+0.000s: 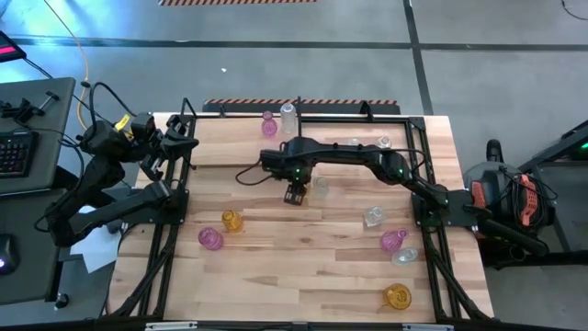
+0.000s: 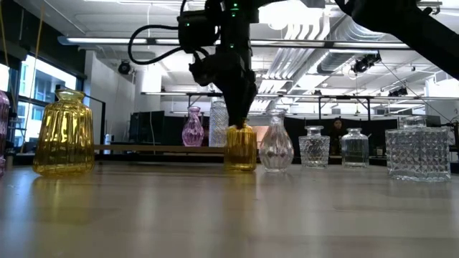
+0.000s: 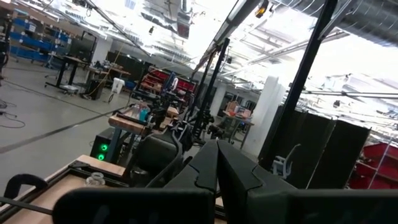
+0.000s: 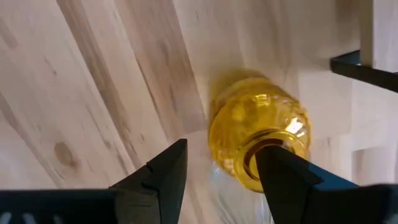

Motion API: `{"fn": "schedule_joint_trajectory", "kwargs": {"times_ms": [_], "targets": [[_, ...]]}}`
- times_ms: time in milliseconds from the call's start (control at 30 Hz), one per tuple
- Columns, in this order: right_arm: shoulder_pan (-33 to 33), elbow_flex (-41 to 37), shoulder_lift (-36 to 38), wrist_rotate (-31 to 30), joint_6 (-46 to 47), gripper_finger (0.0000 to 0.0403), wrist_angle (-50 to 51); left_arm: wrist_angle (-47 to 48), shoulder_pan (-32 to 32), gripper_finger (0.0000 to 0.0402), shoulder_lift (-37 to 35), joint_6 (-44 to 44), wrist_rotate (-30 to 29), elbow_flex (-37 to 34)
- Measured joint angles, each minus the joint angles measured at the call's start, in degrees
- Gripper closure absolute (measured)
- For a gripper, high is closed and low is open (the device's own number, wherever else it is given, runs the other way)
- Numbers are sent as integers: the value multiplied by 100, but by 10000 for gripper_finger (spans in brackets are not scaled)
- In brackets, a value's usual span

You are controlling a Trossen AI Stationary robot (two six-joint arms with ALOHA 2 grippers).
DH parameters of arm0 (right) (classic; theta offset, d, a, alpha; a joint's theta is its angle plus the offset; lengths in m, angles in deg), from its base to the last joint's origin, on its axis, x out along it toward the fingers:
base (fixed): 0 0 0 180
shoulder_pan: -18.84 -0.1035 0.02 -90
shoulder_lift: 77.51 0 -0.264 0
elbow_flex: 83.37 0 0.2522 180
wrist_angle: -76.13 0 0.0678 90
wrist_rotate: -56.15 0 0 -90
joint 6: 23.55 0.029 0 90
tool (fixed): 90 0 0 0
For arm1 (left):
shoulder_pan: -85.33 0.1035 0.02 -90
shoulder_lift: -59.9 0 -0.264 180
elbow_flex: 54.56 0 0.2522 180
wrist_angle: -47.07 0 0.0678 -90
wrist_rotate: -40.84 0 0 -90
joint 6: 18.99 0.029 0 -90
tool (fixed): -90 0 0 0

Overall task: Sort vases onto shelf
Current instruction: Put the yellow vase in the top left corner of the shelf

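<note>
My right gripper [image 1: 294,194] hangs open over the table's middle, pointing down at a small amber vase [image 4: 258,140] that stands upright on its base on the tabletop [image 2: 240,147]. The arm hides this vase in the high view. One finger is at the vase's mouth and the other stands well off to its side. The shelf [image 1: 367,119] with its black rods lies along the table's far side, and a pink vase [image 1: 268,125] and a clear vase [image 1: 288,117] stand by its far edge. My left gripper [image 1: 180,142] waits, shut, at the table's far left corner. My right gripper comes from above, pointing down. One finger [image 4: 283,174] stands over or in the mouth [image 4: 247,163] of the amber vase, and the other finger [image 4: 165,171] is clear of it. Whether the finger touches the rim I cannot tell.
Other vases stand scattered on the table: amber [image 1: 231,221] and pink [image 1: 210,239] near left, clear [image 1: 321,184] beside the gripper, clear [image 1: 373,216], pink [image 1: 393,241] and amber [image 1: 397,296] at the right. A shelf rod [image 4: 364,67] passes close to the amber vase.
</note>
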State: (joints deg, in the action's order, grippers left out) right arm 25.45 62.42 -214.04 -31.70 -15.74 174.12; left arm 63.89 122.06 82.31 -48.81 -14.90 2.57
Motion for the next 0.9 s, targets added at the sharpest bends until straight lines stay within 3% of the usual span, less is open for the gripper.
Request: {"fn": "schedule_joint_trajectory", "kwargs": {"times_ms": [233, 500, 900], "targets": [[-13, 4, 4, 2, -14, 250, -186, -6, 0, 402, 0, 0, -2, 0], [-19, 13, 20, 115, -234, 386, -415, -8, 0, 402, 0, -11, -2, 0], [-187, 22, 35, 266, -109, 393, -720, -39, 0, 402, 0, -59, -42, 0]]}}
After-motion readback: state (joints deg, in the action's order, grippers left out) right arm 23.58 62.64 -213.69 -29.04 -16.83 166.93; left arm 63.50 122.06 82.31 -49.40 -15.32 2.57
